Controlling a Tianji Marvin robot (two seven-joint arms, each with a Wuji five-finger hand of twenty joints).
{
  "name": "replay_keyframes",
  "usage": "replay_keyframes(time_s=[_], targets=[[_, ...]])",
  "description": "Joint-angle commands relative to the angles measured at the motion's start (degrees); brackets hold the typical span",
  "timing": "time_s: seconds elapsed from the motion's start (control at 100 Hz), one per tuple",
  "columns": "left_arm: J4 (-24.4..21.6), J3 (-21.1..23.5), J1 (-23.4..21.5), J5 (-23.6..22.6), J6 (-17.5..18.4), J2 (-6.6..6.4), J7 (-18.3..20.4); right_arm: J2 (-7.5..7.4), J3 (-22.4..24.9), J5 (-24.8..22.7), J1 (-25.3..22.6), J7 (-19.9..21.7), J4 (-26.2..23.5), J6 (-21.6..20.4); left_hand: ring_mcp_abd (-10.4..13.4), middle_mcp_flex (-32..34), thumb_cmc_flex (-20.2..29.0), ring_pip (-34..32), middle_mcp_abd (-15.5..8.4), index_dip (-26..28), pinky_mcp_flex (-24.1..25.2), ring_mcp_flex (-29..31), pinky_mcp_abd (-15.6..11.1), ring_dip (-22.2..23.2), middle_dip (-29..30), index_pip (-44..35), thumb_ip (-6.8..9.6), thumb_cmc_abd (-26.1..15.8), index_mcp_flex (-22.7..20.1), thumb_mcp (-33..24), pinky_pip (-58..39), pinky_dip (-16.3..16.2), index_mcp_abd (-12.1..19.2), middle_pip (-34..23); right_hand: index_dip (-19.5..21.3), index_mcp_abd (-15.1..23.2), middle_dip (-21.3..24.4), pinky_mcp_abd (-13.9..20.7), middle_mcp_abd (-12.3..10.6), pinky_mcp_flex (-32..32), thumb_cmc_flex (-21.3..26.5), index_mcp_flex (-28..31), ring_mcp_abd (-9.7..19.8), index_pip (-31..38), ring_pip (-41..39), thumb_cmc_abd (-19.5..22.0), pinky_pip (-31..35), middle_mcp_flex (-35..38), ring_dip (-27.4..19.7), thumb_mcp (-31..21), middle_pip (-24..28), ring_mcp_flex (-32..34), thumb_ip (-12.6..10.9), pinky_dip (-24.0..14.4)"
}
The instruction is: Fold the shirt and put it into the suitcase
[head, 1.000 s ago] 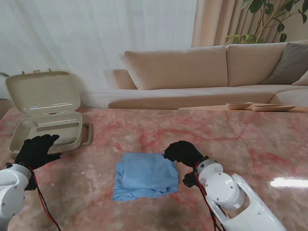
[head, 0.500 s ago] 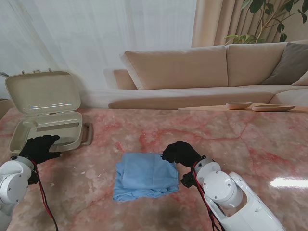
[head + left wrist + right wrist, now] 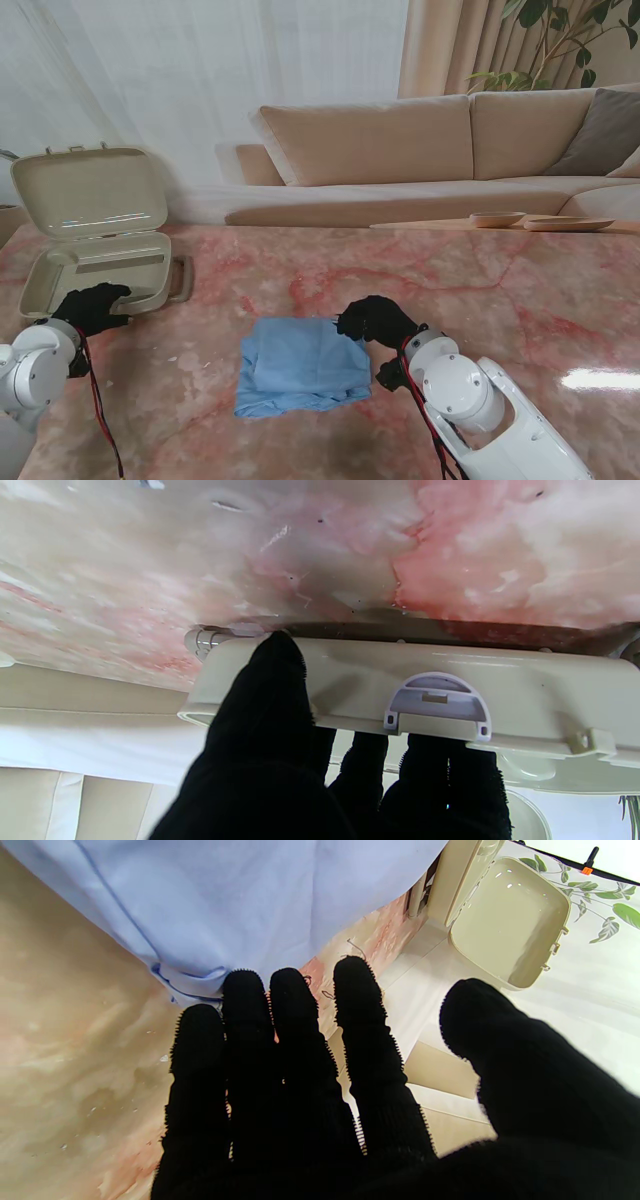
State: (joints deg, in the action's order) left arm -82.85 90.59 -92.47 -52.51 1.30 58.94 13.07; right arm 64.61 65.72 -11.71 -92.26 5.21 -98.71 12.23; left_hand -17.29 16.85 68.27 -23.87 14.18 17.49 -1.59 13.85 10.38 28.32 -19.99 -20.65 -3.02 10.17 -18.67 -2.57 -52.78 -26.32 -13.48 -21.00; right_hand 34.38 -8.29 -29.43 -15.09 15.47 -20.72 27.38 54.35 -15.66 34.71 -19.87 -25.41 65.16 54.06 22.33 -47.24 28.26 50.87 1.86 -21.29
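Packing seems in hand: the folded blue shirt [image 3: 302,365] lies at lower centre of the pink marble counter [image 3: 500,290]. Right hand [image 3: 378,320] rests at its corner, fingers [image 3: 295,1005] spread, holding nothing. Left hand [image 3: 90,306] is closing on the open suitcase [image 3: 100,275], upper left. Still to come is lifting the shirt across. Sofa [image 3: 420,140] and curtains behind.
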Motion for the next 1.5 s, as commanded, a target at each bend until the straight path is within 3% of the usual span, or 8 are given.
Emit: replay_keyframes(time_s=[0.0, 0.26, 0.3, 0.39, 0.43, 0.53, 0.88, 1.49], targets=[[0.8, -0.4, 0.1, 0.0, -0.3, -0.02, 0.1, 0.14, 0.0, 0.4, -0.5, 0.8, 0.5, 0.4, -0.8, 2.2, 3.6, -1.8, 0.1, 0.3, -0.7, 2.0, 0.2, 1.5, -0.9, -1.4, 0.64, -1.3, -1.3, -1.4, -2.6, -1.4, 0.9, -1.6, 1.0, 0.8, 0.5, 1.3, -0.7, 0.0, -2.2, 1.0, 1.5, -0.6, -0.9, 1.0, 0.7, 1.0, -0.6, 0.5, 0.9, 0.0, -0.7, 0.8], [2.0, -1.3, 0.8, -0.3, 0.4, -0.22, 0.5, 0.21, 0.0, 0.9, -0.4, 0.9, 0.7, 0.8, -0.5, 8.6, 5.5, -6.4, -1.0, 2.0, -5.3, 9.1, 1.2, 6.0, -4.1, -6.8, 0.60, -1.6, -4.6, -5.6, -9.0, -5.9, 1.0, -5.2, 2.4, 0.7, 0.6, 1.6, -0.8, 0.2, -2.2, 0.7, 1.7, -1.7, -0.6, 1.9, 0.4, 0.3, -0.7, 1.3, 0.8, -0.5, -0.8, 1.0], [2.0, -1.4, 0.8, -0.1, 0.4, -0.25, 0.8, 0.22, 0.0, 1.0, -0.4, 0.9, 0.8, 0.9, -0.5, 9.9, 4.3, -6.6, -1.2, 2.0, -6.2, 10.2, 1.6, 7.7, -5.2, -8.2, 0.13, -1.2, -5.6, -10.8, -9.0, -9.8, 1.4, -5.3, 2.5, 0.7, 0.6, 1.6, -0.6, 0.3, -2.2, 0.5, 1.7, -1.9, -0.6, 2.2, 0.4, 0.2, -0.8, 1.5, 0.7, -0.6, -0.7, 1.0], [2.1, -1.5, 1.0, 0.3, 0.7, -0.31, 1.3, 0.21, -0.1, 1.2, -0.4, 1.0, 0.9, 0.9, -0.6, 11.3, 5.6, -7.8, -1.6, 2.3, -7.1, 11.3, 1.8, 8.4, -5.5, -9.3, -0.01, -0.7, -7.3, -13.5, -10.8, -11.5, 2.3, -5.9, 2.9, 0.5, 0.7, 1.6, -0.5, 0.5, -2.0, 0.4, 1.4, -2.2, -0.4, 2.6, 0.2, -0.1, -0.8, 2.1, 0.7, -0.9, -0.7, 1.1], [2.3, -1.6, 1.0, 0.4, 1.0, -0.32, 1.3, 0.19, -0.1, 1.2, -0.4, 1.1, 0.9, 1.0, -0.7, 12.9, 5.7, -8.8, -1.8, 2.5, -7.9, 12.3, 1.8, 9.3, -8.5, -10.6, -1.41, 0.0, -8.8, -16.6, -11.4, -12.9, 2.9, -6.1, 3.1, 0.4, 0.7, 1.5, -0.4, 0.6, -1.9, 0.3, 1.4, -2.4, -0.4, 2.8, 0.1, -0.2, -0.8, 2.4, 0.6, -1.0, -0.8, 1.1], [2.8, -1.9, 1.4, 1.5, 1.0, -0.19, 0.9, 0.13, -0.1, 1.2, -0.3, 1.4, 1.0, 1.3, -1.0, 16.1, 5.7, -10.5, -2.3, 3.4, -9.5, 13.9, 1.7, 10.6, -12.3, -13.1, -1.82, 0.5, -11.2, -21.1, -12.4, -14.4, 4.0, -5.3, 3.5, 0.2, 0.7, 1.4, -0.1, 0.7, -1.6, 0.2, 1.2, -2.8, -0.3, 3.1, 0.1, -0.3, -0.8, 3.2, 0.5, -1.2, -0.8, 1.1], [5.0, -4.8, 3.6, 4.0, 2.5, -0.05, 0.1, 0.15, 0.0, 1.5, -0.1, 1.6, 1.6, 1.8, -1.3, 25.5, 5.7, -15.9, -5.4, 7.8, -13.4, 19.8, 1.9, 17.1, -18.9, -24.7, -3.29, 2.8, -17.1, -26.9, -15.2, -17.3, 8.5, -6.0, 4.4, -0.3, 0.7, 1.0, 0.3, 0.7, -1.2, 0.6, 0.6, -3.6, -0.4, 2.9, 0.4, 0.0, -0.6, 3.8, 0.4, -1.0, -1.1, 1.0], [8.0, -13.0, 8.0, 9.1, 6.4, 0.14, 0.3, 0.09, 0.5, 2.6, 0.0, 2.4, 2.9, 1.2, -1.2, 27.9, 5.7, -15.6, -7.4, 14.3, -14.5, 22.6, 2.4, 22.7, -20.6, -35.8, -3.57, 3.8, -20.8, -29.0, -15.6, -19.3, 11.8, -8.3, 5.3, 0.5, 0.5, 1.5, -0.6, 0.3, -2.1, 1.0, 1.6, -3.8, -0.9, 2.3, 0.8, 0.4, -0.6, 2.1, 0.8, -0.5, -0.8, 0.8]])
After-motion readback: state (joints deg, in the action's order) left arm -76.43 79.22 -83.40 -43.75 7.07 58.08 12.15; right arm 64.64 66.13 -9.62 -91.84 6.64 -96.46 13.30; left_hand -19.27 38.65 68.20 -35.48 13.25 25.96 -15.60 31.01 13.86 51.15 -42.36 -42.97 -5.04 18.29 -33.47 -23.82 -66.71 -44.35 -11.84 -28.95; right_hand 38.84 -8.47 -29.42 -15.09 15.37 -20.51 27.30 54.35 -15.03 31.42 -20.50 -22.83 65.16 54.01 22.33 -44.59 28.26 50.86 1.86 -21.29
